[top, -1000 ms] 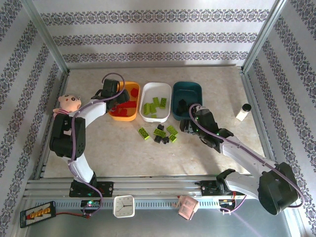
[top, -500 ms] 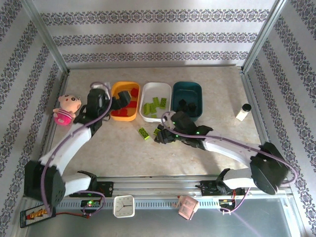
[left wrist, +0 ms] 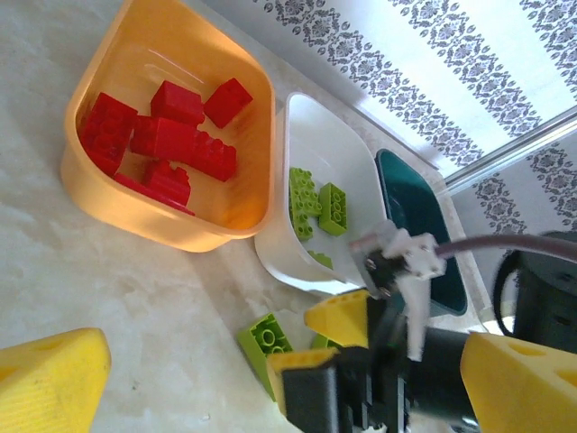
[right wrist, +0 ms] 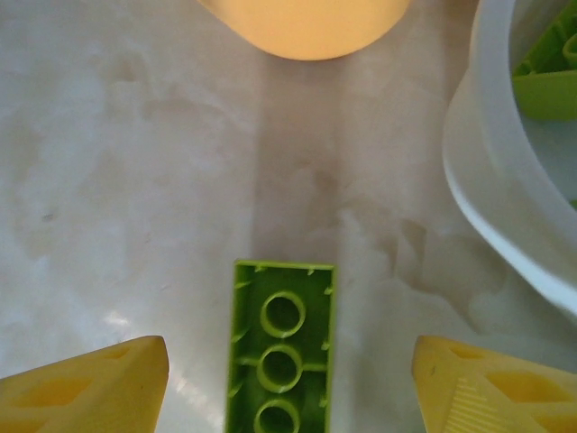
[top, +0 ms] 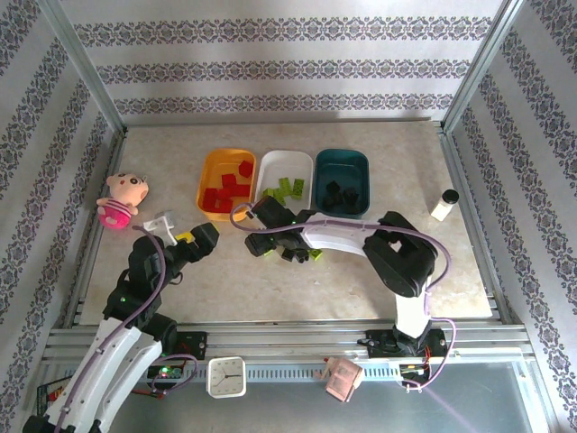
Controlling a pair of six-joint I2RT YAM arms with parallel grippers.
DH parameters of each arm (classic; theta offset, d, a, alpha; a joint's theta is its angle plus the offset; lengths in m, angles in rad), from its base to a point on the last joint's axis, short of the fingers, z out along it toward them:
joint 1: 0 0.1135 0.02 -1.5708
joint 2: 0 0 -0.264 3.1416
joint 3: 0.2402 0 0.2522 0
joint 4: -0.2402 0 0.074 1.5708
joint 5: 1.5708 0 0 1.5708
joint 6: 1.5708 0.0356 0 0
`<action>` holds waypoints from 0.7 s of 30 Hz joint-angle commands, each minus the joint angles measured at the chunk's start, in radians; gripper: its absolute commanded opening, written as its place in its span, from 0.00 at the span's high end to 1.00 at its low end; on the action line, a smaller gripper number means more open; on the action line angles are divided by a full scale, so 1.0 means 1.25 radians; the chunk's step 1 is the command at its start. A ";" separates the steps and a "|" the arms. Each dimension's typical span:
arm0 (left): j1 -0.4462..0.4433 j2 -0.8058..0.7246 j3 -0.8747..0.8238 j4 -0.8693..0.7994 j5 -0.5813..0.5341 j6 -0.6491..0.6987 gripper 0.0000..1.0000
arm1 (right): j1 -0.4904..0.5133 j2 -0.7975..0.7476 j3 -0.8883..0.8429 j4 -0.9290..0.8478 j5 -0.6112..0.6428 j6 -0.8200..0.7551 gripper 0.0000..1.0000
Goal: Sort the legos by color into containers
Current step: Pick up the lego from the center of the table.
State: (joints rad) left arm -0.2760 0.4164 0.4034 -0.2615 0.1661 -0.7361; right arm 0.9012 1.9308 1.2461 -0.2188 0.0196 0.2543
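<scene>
Right gripper [right wrist: 290, 383] hung with jaws apart on either side of an upturned lime brick [right wrist: 282, 361], not touching it, just in front of the white tray [top: 287, 167]. The left gripper [top: 183, 234] stood wide and empty, well to that tray's left. Sorting looked mostly done (all 3 trays in use): red bricks [top: 224, 194] filled the orange-yellow tray [top: 221, 162] on its left, green bricks [top: 284, 188] lay inside it, and black bricks [top: 338, 192] sat in the teal tray [top: 343, 167] on its right. Only a small loose cluster [top: 297, 254] of lime and black lay just before it, unsorted.
</scene>
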 commanded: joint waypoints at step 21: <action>-0.009 -0.025 -0.039 -0.074 0.023 -0.029 0.00 | 0.049 -0.040 -0.036 0.070 -0.089 -0.006 0.78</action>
State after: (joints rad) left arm -0.2760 0.3973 0.3683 -0.3454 0.1802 -0.7650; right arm 0.9596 1.9732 1.2404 -0.1898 -0.0154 0.2260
